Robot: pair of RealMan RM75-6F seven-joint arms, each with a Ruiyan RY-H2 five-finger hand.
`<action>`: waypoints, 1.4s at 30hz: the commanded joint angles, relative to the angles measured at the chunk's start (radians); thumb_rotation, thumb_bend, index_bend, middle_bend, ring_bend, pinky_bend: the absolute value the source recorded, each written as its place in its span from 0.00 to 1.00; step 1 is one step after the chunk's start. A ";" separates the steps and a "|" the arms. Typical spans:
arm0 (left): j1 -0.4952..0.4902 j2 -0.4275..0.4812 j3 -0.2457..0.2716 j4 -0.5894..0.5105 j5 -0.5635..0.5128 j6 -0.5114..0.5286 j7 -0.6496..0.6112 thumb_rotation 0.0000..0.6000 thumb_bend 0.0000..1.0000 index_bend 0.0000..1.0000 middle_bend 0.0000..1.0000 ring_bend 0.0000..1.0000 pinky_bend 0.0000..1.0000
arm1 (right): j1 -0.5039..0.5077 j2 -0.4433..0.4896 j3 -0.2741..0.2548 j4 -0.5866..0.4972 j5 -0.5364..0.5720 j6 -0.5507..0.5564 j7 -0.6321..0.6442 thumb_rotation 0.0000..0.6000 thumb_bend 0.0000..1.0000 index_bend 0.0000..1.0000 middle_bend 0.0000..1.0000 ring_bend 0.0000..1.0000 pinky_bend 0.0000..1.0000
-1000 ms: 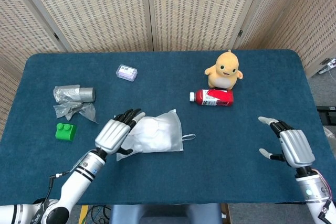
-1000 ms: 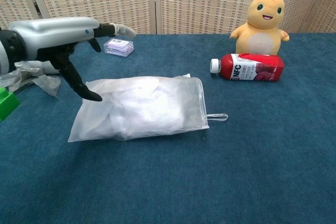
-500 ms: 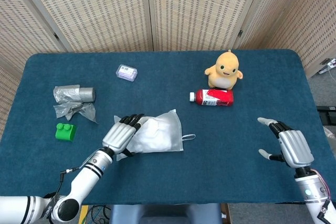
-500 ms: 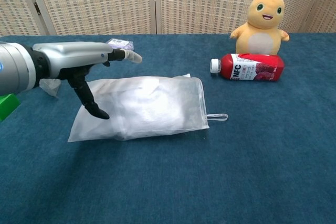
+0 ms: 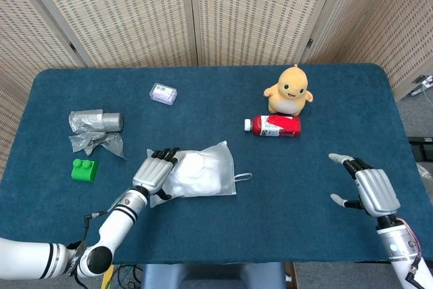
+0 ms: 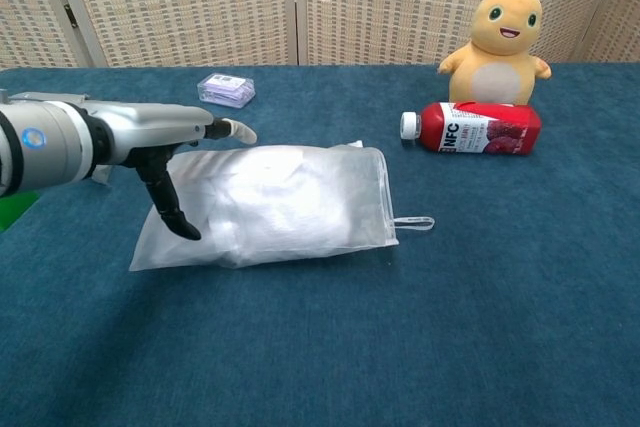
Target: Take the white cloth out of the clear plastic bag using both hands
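On the far left of the blue surface (image 5: 203, 99) lie a green block (image 5: 84, 169) and crumpled grey wrapping (image 5: 95, 130). Right of them, the left robot hand (image 5: 153, 172) hovers, fingers spread and gripping nothing, just above the left end of the clear plastic bag (image 6: 270, 205), thumb pointing down at its near edge. The white cloth (image 5: 193, 172) sits inside the bag, near the surface's middle. A small box (image 5: 163, 93) lies further back. To the right are a red bottle (image 5: 274, 125) and yellow plush toy (image 5: 289, 89). The right robot hand (image 5: 367, 189) hovers open at the near right.
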 commanded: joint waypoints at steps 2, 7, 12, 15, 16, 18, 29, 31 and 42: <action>-0.020 -0.012 0.001 0.014 -0.026 0.012 0.003 1.00 0.00 0.00 0.00 0.00 0.08 | 0.001 -0.004 -0.001 0.003 0.001 -0.003 0.000 1.00 0.00 0.24 0.29 0.28 0.50; -0.052 -0.021 0.004 0.023 -0.080 0.024 0.027 1.00 0.00 0.00 0.00 0.00 0.08 | 0.001 -0.007 -0.003 0.008 0.001 -0.005 0.003 1.00 0.00 0.24 0.29 0.28 0.50; -0.088 -0.026 0.005 0.027 -0.153 0.034 0.058 1.00 0.00 0.00 0.00 0.00 0.09 | 0.000 -0.013 -0.005 0.014 0.002 -0.008 0.008 1.00 0.00 0.24 0.29 0.28 0.50; -0.108 -0.028 0.007 0.031 -0.193 0.034 0.074 1.00 0.00 0.00 0.00 0.00 0.11 | 0.000 -0.016 -0.007 0.019 0.002 -0.009 0.012 1.00 0.00 0.24 0.29 0.28 0.50; -0.114 -0.029 0.008 0.033 -0.205 0.035 0.080 1.00 0.00 0.00 0.00 0.00 0.12 | 0.000 -0.017 -0.007 0.020 0.002 -0.010 0.013 1.00 0.00 0.24 0.29 0.28 0.50; -0.127 -0.037 0.008 0.040 -0.225 0.047 0.090 1.00 0.00 0.00 0.00 0.00 0.17 | 0.001 -0.019 -0.007 0.023 0.002 -0.011 0.015 1.00 0.00 0.24 0.29 0.28 0.50; -0.144 -0.096 0.029 0.086 -0.180 0.114 0.096 1.00 0.00 0.00 0.00 0.05 0.37 | 0.003 -0.025 -0.008 0.029 0.000 -0.014 0.020 1.00 0.00 0.24 0.29 0.28 0.50; -0.142 -0.108 0.038 0.096 -0.145 0.127 0.095 1.00 0.00 0.00 0.00 0.09 0.38 | 0.004 -0.028 -0.009 0.029 -0.001 -0.016 0.019 1.00 0.00 0.24 0.29 0.28 0.50; -0.140 -0.150 0.063 0.135 -0.062 0.157 0.125 1.00 0.00 0.16 0.28 0.32 0.50 | 0.010 -0.029 -0.008 0.024 -0.001 -0.022 0.013 1.00 0.00 0.24 0.29 0.28 0.50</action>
